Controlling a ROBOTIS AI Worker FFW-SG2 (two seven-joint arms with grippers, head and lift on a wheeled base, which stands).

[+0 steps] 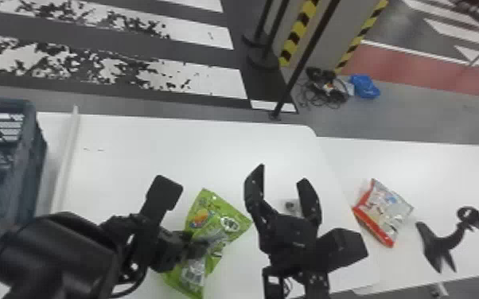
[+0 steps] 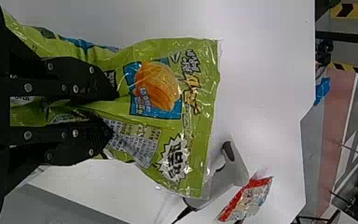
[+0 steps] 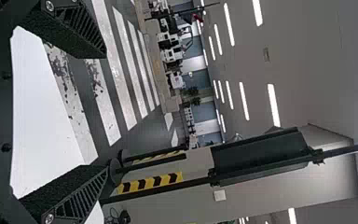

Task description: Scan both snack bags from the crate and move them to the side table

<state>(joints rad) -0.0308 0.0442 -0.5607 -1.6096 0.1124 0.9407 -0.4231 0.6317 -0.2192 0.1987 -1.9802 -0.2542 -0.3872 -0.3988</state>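
green snack bag: creased, in left claw | red-silver bag: on side table

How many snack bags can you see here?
2: a green bag held in the left gripper, and a red-and-silver bag lying on the side table. More could be hidden in the partly visible crate.

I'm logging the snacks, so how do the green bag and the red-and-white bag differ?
The green bag is pinched in the left gripper; the red-and-white bag lies loose on the side table. The green bag's background is green; the red-and-white bag is pale with a red edge. Both are shiny, printed packets.
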